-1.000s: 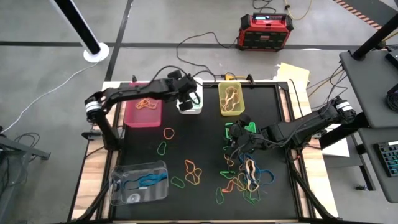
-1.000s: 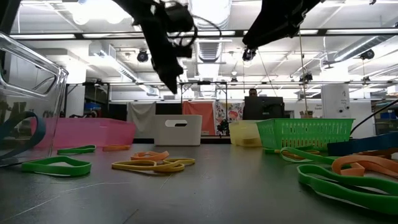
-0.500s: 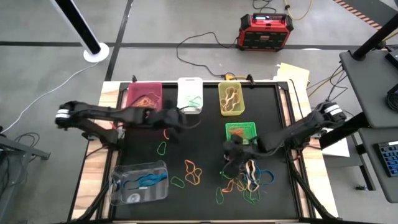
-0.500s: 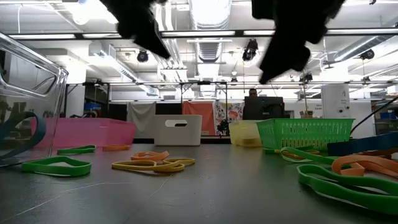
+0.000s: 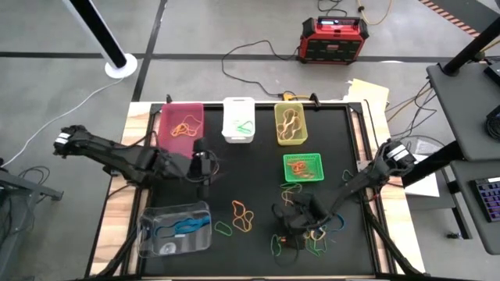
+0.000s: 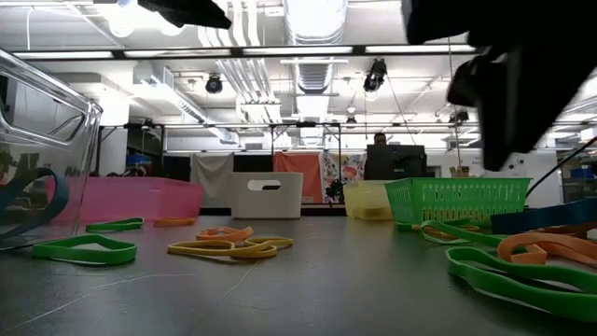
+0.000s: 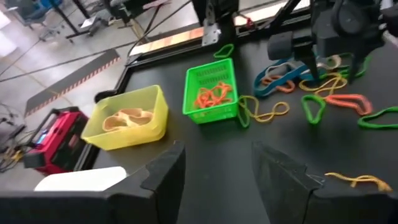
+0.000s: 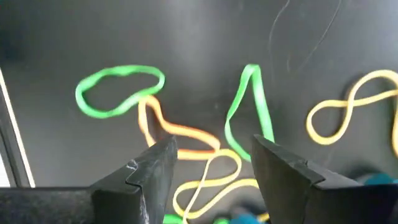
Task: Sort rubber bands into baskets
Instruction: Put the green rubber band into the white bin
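Note:
My left gripper [image 5: 206,173] [image 7: 217,163] hangs open and empty over bare table near the pink basket [image 5: 181,121]. My right gripper [image 5: 291,230] [image 8: 214,152] is open and empty above the near-left edge of the rubber band pile [image 5: 314,225]. Below it lie a green loop [image 8: 118,90], an orange band [image 8: 177,134] and a yellow band [image 8: 348,106]. The white basket and yellow basket stand at the far side, the green mesh basket in front of the yellow one, and the clear basket [image 5: 176,229] at the near left. Each basket holds bands.
Loose orange bands [image 5: 241,215] and green bands [image 5: 224,228] lie on the black mat between the clear basket and the pile. A red-black box [image 5: 332,39] and cables lie on the floor beyond the table. In the low view a person [image 6: 378,140] shows far behind.
My left gripper has left the white basket and swung toward the table's near and left side. My right gripper has left the green mesh basket and gone toward the near edge, ending over the pile.

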Robot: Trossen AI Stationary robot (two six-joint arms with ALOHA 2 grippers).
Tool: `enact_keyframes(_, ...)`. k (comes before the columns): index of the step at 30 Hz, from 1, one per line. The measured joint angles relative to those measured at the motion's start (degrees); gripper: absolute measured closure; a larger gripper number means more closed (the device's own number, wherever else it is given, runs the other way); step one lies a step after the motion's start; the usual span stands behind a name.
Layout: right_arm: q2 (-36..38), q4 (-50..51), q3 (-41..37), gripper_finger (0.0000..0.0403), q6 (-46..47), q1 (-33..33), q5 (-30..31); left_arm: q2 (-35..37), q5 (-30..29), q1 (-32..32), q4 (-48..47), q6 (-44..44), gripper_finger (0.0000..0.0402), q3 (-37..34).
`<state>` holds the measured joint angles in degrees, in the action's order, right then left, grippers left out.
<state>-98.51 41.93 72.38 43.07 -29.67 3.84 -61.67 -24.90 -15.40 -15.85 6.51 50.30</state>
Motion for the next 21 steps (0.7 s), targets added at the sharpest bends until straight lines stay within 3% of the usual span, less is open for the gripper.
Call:
enact_keyframes(5, -0.13, 1.25, 1.24, 0.0202, 2.6, -3.2, 2.91, 0.53, 0.01, -1.59, -0.07, -1.94, 0.0235, -1.54)
enact_keyframes(12, 0.26, 0.94, 0.26, 0.0202, 3.87, -5.6, 14.41, -0.04, -0.01, -2.27, 0.96, -2.76, 0.0235, -2.14)
enact_keyframes(21, 0.06, -5.91, -3.47, 0.0202, 3.72, -4.77, 14.66, 0.05, -0.01, -3.35, 1.12, -1.19, 0.0235, -2.12)
